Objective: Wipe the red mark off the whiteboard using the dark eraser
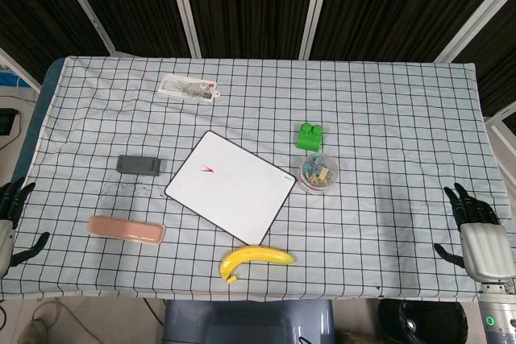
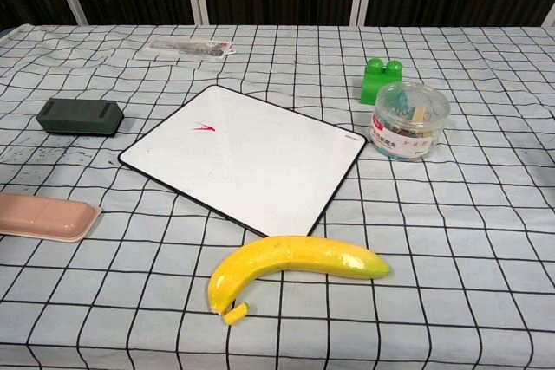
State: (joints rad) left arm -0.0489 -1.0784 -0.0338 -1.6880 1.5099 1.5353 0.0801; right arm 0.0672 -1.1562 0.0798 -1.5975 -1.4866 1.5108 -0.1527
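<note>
1. Whiteboard (image 1: 232, 187) lies flat mid-desk, turned at an angle, with the small red mark (image 1: 208, 170) near its far-left part.
2. Dark eraser (image 1: 139, 165) sits on the checked cloth left of the whiteboard, apart from it; neither of your hands touches it.
3. Your left hand (image 1: 11, 219) hovers at the desk's left edge, fingers spread, holding nothing.
4. Your right hand (image 1: 477, 235) hovers at the right edge, fingers apart and empty. Neither hand shows in the chest view.
5. Pink case (image 1: 126, 230) lies nearer you than the eraser; banana (image 1: 256, 259) just beside the whiteboard's near corner.
6. Green block (image 1: 310, 136) and clear clip tub (image 1: 319, 172) stand right of the whiteboard; a flat packet (image 1: 189, 89) lies far-left.
</note>
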